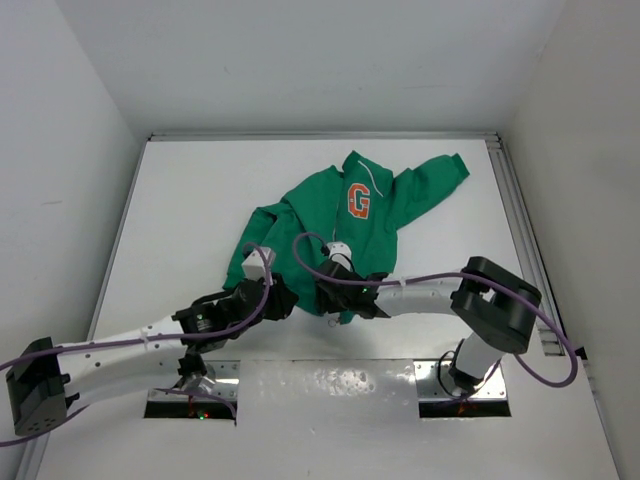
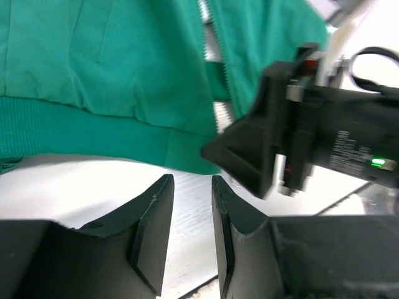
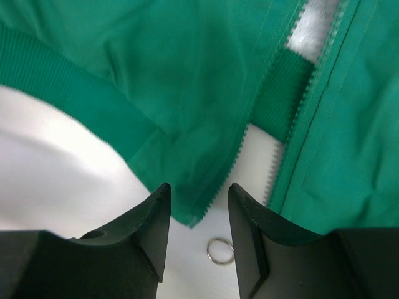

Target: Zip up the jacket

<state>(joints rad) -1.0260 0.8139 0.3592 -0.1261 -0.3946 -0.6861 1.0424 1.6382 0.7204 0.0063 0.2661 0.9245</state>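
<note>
The green jacket (image 1: 340, 225) lies on the white table, with an orange "G" (image 1: 358, 201) on the chest and its bottom hem toward me. Its front zipper is open: two toothed edges (image 3: 249, 134) split apart above the hem. A small metal ring (image 3: 220, 251) lies on the table just below the left zipper end. My right gripper (image 3: 198, 196) is open, hovering over that zipper end and ring. My left gripper (image 2: 192, 187) is open and empty, just short of the hem (image 2: 93, 128). The right gripper's body (image 2: 299, 124) sits close on its right.
White walls enclose the table on three sides. A metal rail (image 1: 525, 240) runs along the right edge. Purple cables (image 1: 420, 280) loop over both arms. A silver plate (image 1: 330, 385) lies between the arm bases.
</note>
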